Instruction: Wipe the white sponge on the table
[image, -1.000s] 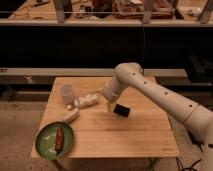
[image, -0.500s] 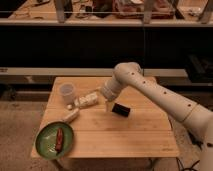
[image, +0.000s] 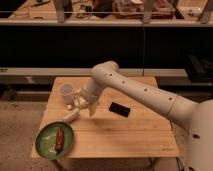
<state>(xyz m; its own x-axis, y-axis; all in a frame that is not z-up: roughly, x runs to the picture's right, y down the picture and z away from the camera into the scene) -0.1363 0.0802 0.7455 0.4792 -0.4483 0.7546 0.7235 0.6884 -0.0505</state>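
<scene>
The light-wood table (image: 135, 132) fills the middle of the camera view. My gripper (image: 84, 104) is well above its left part, just right of a white cup (image: 66, 93). A small off-white piece, seemingly the white sponge (image: 78, 103), shows below the gripper's tip on the tabletop. The gripper does not hold it. My white arm (image: 145, 92) reaches in from the right.
A pale oblong pack (image: 71, 115) lies left-front of the gripper. A tiny white cube (image: 69, 107) sits below the cup. A green plate (image: 47, 145) with a red-brown item (image: 59, 139) is at the front-left corner. A flat black object (image: 120, 108) lies mid-table.
My arm and gripper have shifted left and slightly down toward the cup. The cup, plate, pack and black object have not moved.
</scene>
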